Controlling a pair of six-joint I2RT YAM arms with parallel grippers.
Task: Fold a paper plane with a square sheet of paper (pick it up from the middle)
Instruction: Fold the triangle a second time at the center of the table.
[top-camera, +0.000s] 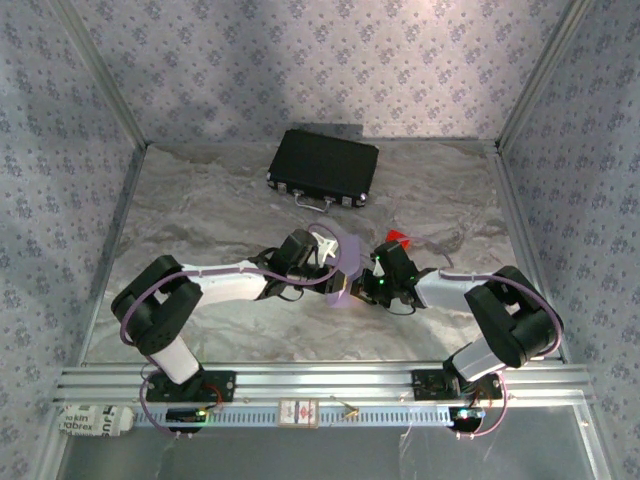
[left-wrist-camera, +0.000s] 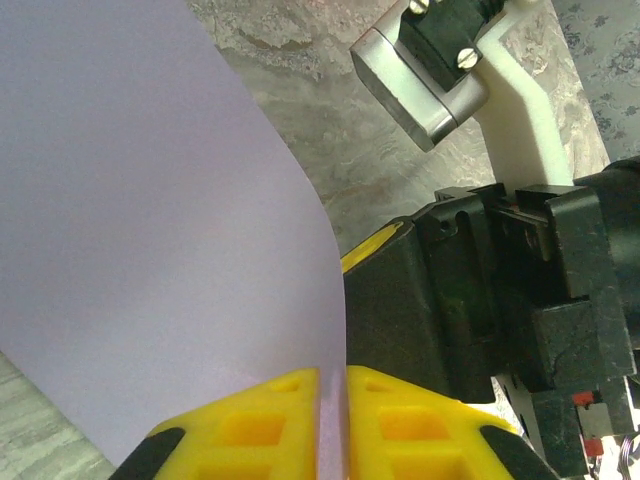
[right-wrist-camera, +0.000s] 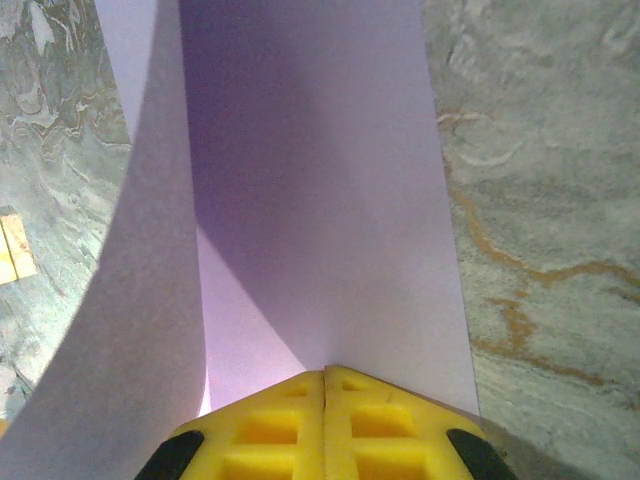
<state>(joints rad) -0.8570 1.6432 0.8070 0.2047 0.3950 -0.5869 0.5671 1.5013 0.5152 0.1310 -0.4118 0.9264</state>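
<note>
Two grippers shared one square sheet of paper (top-camera: 347, 262) over the table (top-camera: 200, 200). The left gripper (left-wrist-camera: 333, 395) pinched its edge. The lilac sheet curled up between them, and the right gripper (right-wrist-camera: 325, 385) clamped it too. One black case (top-camera: 323, 168) lay behind. One red block (top-camera: 397, 238) was half hidden.

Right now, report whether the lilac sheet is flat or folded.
Bent over, not flat: the lilac sheet curves into two layers meeting in a V at the right gripper; creased or not, cannot tell.
</note>
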